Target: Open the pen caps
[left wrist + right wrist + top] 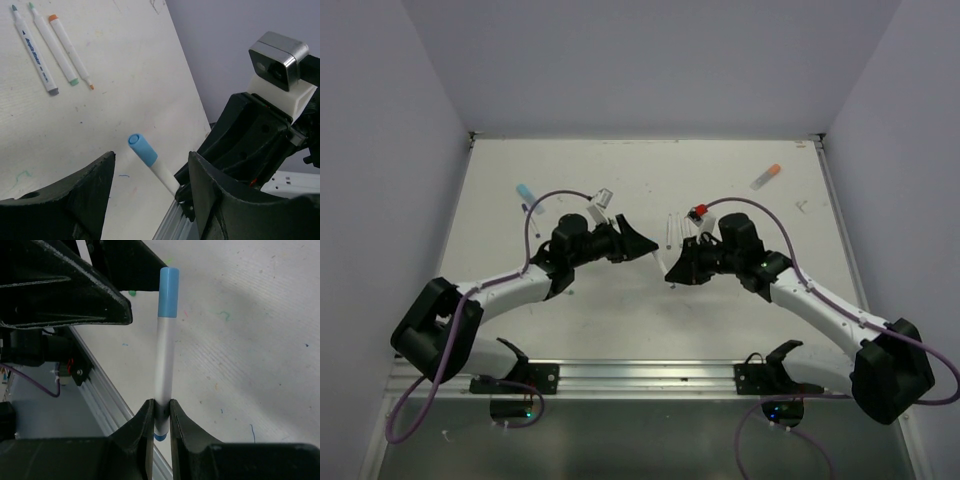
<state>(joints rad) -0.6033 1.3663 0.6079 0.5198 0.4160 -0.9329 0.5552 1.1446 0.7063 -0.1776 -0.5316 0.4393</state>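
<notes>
A pale marker (164,360) with a light blue pen cap (168,292) on its far end is held above the table. My right gripper (161,407) is shut on the barrel near its lower end. In the left wrist view the capped end (142,149) pokes up between the fingers of my left gripper (152,156), which is open, with both fingers clear of the cap. Seen from above, the left gripper (648,247) and the right gripper (670,274) meet tip to tip at the table's middle.
Three thin uncapped pens (52,45) lie side by side on the table beyond the grippers. An orange-capped marker (767,176) lies at the back right, and a light blue-tipped piece (525,189) at the back left. A metal rail (640,375) runs along the near edge.
</notes>
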